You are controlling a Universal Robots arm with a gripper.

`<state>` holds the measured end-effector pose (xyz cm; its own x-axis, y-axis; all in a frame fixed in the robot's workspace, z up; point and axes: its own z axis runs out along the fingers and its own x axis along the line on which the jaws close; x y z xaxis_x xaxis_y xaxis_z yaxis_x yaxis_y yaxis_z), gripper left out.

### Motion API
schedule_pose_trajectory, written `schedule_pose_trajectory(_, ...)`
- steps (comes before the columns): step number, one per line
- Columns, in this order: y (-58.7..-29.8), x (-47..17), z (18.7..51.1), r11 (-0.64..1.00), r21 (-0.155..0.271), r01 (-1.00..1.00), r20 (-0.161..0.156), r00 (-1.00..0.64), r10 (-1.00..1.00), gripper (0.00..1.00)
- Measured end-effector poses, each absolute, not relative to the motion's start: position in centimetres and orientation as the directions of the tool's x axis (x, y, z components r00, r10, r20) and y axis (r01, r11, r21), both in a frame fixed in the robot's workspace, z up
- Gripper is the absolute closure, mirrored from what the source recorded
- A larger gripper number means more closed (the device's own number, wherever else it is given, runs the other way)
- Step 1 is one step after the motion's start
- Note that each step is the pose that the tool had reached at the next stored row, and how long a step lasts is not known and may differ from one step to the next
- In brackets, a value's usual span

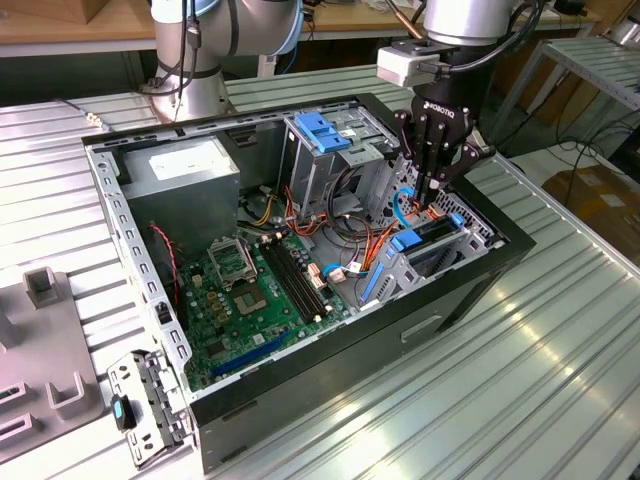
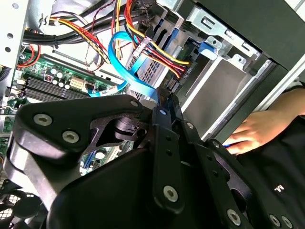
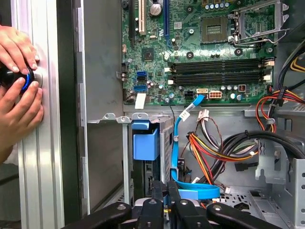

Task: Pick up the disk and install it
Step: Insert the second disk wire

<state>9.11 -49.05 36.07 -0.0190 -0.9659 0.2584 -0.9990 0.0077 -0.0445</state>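
Note:
The disk (image 1: pixel 432 238) sits on edge in the drive bay at the exterior view's right end of the open computer case (image 1: pixel 130 240), with its dark body between blue carrier parts. The first wrist view shows its blue carrier tab (image 3: pixel 145 140) above the dark slot. My gripper (image 1: pixel 432 190) hangs just above the disk's end where the cables plug in. Its fingers (image 3: pixel 158 193) stand nearly closed in both wrist views, apparently holding a blue flat cable. The blue flat cable (image 3: pixel 177 143) runs right to my gripper (image 3: pixel 166 191). In the second wrist view, my gripper (image 2: pixel 164 102) points at the bay.
Red, yellow and orange power cables (image 2: pixel 157 52) crowd the bay. A grey drive cage with a blue latch (image 1: pixel 322 130) stands behind, and the motherboard (image 1: pixel 250 290) lies in the case floor. A person's hands (image 3: pixel 19 86) rest on a knob outside the case wall. A metal bracket (image 1: pixel 150 400) lies on the table.

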Motion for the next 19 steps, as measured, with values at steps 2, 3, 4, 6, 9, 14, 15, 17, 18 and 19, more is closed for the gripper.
schedule_pose_trajectory(2,-49.05,9.11,36.05,0.008,-0.045,-0.999,0.258,-0.019,-0.966,0.84)
schedule_pose_trajectory(3,-49.06,9.11,36.04,0.008,-0.045,-0.999,0.256,-0.019,-0.966,0.84)
schedule_pose_trajectory(4,-49.12,9.1,36.03,0.008,-0.047,-0.999,0.251,-0.02,-0.968,0.84)
schedule_pose_trajectory(6,-49.14,9.1,36.03,0.008,-0.047,-0.999,0.248,-0.02,-0.969,0.84)
schedule_pose_trajectory(9,-49.15,9.1,36.01,0.009,-0.047,-0.999,0.243,-0.02,-0.97,0.84)
schedule_pose_trajectory(14,-49.16,9.1,36.0,0.009,-0.047,-0.999,0.242,-0.02,-0.97,0.84)
schedule_pose_trajectory(15,-49.17,9.1,35.99,0.008,-0.048,-0.999,0.242,-0.02,-0.97,0.84)
schedule_pose_trajectory(17,-49.19,9.1,35.99,0.009,-0.048,-0.999,0.241,-0.02,-0.97,0.84)
schedule_pose_trajectory(18,-49.2,9.1,35.99,0.009,-0.048,-0.999,0.24,-0.02,-0.971,0.84)
schedule_pose_trajectory(19,-49.21,9.09,35.97,0.009,-0.049,-0.999,0.238,-0.02,-0.971,0.84)
